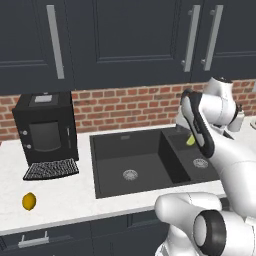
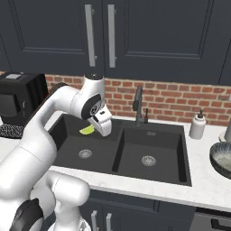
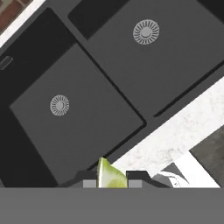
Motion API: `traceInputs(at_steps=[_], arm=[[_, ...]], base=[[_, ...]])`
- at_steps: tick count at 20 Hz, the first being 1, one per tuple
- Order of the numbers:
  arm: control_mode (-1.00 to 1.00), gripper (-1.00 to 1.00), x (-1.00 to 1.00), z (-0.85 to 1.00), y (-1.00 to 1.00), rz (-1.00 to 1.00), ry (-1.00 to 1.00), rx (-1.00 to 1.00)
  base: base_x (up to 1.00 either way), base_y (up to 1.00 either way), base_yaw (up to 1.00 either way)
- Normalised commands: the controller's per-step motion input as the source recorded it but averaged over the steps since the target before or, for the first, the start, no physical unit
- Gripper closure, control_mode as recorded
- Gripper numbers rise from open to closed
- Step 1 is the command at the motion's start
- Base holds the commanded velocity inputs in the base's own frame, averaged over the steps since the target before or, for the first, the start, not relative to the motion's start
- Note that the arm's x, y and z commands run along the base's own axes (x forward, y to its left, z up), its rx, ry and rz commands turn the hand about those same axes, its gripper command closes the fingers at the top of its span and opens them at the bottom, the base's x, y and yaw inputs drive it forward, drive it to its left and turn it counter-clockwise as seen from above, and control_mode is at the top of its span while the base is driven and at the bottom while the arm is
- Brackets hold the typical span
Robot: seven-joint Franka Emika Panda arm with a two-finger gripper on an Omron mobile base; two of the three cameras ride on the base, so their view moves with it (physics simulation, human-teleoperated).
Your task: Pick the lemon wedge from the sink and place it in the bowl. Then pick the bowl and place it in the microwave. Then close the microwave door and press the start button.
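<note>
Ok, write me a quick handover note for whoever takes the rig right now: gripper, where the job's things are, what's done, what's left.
Gripper: shut on the lemon wedge, which sits between the fingers; it is lifted above the sink, over the left basin in the right base view.
Bowl: on the counter to the right of the sink, at the picture's edge, with nothing seen in the part in view.
Done: wedge picked out of the sink.
Left: carry the wedge right and drop it in the bowl, move the bowl into the microwave, close the door, press start.
</note>
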Motion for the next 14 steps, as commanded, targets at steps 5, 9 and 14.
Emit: traceInputs(at_steps=[5,9,14], arm=[[-1.0,1.0,0.0,0.1,0.12,0.0,0.0,0.0],[-1.0,1.0,-0.05,0.14,0.0,0.0,0.0,0.0],[-1.0,1.0,-0.09,0.11,-0.04,0.0,0.0,0.0]], base=[[0.0,0.0,0.0],[0.0,0.0,0.0],[0.0,0.0,0.0]])
